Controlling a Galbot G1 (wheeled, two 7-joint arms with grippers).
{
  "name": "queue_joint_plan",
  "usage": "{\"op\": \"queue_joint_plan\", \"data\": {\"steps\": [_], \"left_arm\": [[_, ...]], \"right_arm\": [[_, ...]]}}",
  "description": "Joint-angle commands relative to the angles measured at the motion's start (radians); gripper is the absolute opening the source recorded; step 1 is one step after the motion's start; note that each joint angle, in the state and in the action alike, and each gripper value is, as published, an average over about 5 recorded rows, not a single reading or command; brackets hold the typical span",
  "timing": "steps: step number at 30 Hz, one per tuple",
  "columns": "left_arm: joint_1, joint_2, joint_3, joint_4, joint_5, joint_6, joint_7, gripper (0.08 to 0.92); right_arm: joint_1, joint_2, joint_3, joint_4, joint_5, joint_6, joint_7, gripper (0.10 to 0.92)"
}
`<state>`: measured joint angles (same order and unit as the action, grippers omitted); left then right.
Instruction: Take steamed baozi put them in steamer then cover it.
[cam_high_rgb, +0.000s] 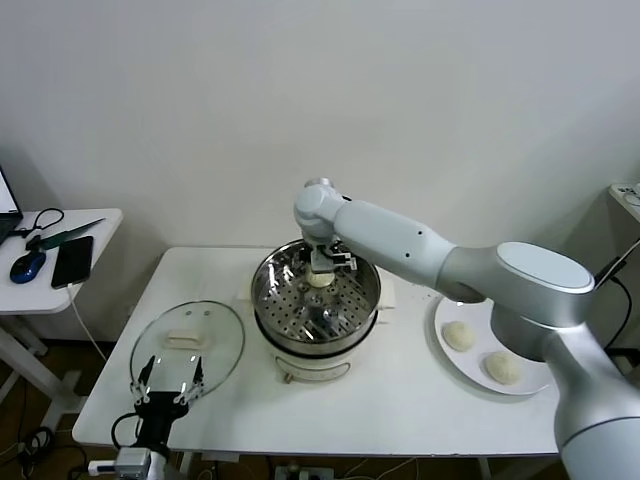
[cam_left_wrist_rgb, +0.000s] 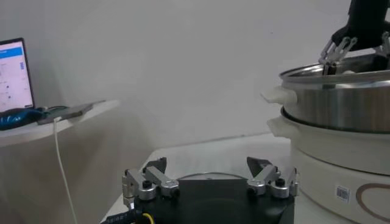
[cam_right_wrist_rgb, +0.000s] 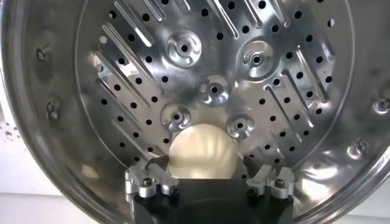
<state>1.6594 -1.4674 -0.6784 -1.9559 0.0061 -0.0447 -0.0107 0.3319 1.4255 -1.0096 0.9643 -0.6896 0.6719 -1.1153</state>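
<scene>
White table (cam_high_rgb: 400, 400) against plain wall. L to R: left claw (cam_high_rgb: 168, 389) released, idle at front edge, over cover (cam_high_rgb: 187, 345) lying flat. Steamer (cam_high_rgb: 315, 300) at ctr; right claw (cam_high_rgb: 322, 268) released inside, one baozi (cam_right_wrist_rgb: 202, 153) on tray between its fingers. Plate (cam_high_rgb: 452, 365) w/ two baozi (cam_high_rgb: 459, 335) at right.

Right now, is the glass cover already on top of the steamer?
No, the cover lies flat on the table to the left of the steamer, whose perforated tray is open to view with one baozi inside.
</scene>
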Motion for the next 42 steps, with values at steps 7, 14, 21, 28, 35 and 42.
{"op": "queue_joint_plan", "data": {"steps": [7, 14, 21, 28, 35, 42], "left_arm": [[0.004, 0.003, -0.002, -0.008, 0.001, 0.002, -0.001, 0.823], [0.008, -0.01, 0.006, -0.044, -0.028, 0.027, 0.0, 0.823], [0.007, -0.015, 0.018, -0.052, -0.027, 0.031, 0.003, 0.823], [0.01, -0.017, 0.017, -0.052, -0.021, 0.031, 0.002, 0.823], [0.021, -0.017, 0.012, -0.055, -0.011, 0.029, 0.002, 0.823], [0.028, -0.017, 0.006, -0.056, -0.006, 0.028, 0.001, 0.823]], "right_arm": [[0.257, -0.232, -0.091, 0.143, 0.493, -0.125, -0.063, 0.823], [0.44, -0.524, -0.381, 0.279, 0.882, -0.544, 0.108, 0.823], [0.333, -0.739, -0.371, 0.258, 1.006, -0.779, 0.004, 0.823], [0.072, -0.838, -0.238, 0.246, 0.965, -0.851, -0.002, 0.823], [-0.159, -0.808, -0.051, 0.168, 0.871, -0.863, 0.002, 0.823], [-0.272, -0.744, 0.039, 0.098, 0.808, -0.858, 0.009, 0.823]]}}
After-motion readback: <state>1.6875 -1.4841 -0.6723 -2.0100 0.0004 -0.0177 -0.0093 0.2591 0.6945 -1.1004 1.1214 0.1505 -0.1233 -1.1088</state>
